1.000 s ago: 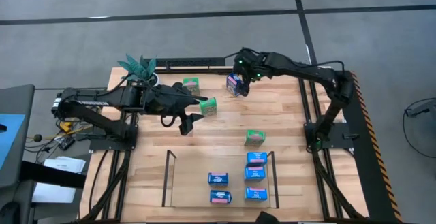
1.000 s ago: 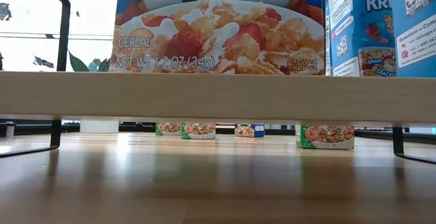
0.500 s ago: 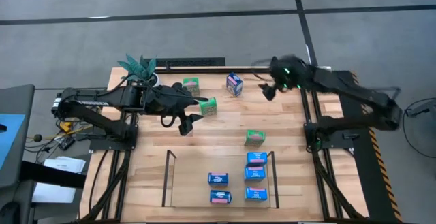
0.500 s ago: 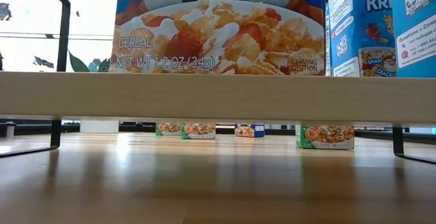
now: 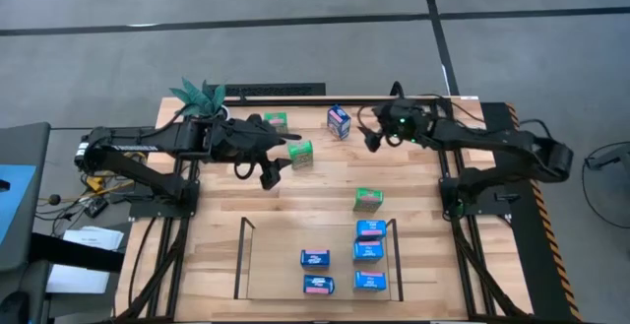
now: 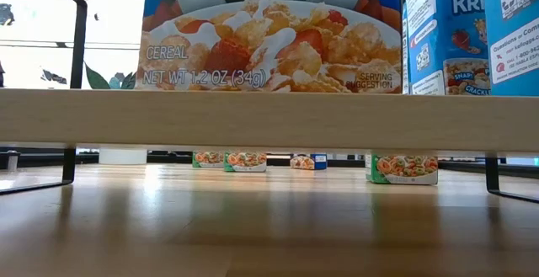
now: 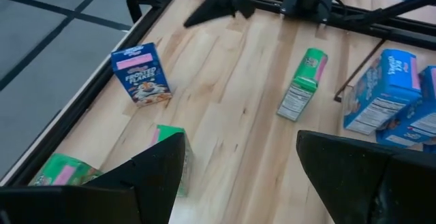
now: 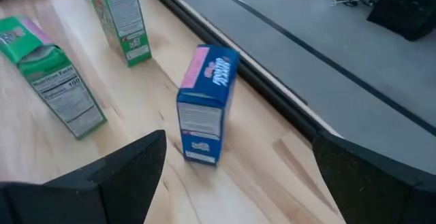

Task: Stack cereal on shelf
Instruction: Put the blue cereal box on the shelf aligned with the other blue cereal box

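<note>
The right gripper [image 5: 372, 139] is swinging back in toward the blue box [image 5: 339, 121] at the far edge of the counter [image 5: 315, 216]. A second ago it sat right on that box, then it pulled well away to the right; now it is coming in for another try. The box stands upright and alone, so that attempt moved nothing toward the shelf [image 5: 320, 263]. My read: this is a fresh approach, not a carry.

The right wrist view shows the two dark fingers spread wide with nothing between them, and the blue box [image 8: 206, 104] stands just ahead of the gap, untouched.

Beyond the box from the right gripper lie two green boxes [image 5: 301, 154], with the left gripper [image 5: 271, 173] hovering just beside the nearer one, its fingers also parted wide and empty. A third green box [image 5: 367, 199] lies on the counter between the right gripper and the shelf.

Farthest off, the shelf holds five blue boxes [image 5: 369, 253], three at its right end and two near its middle. Four boxes are left to bring.
</note>
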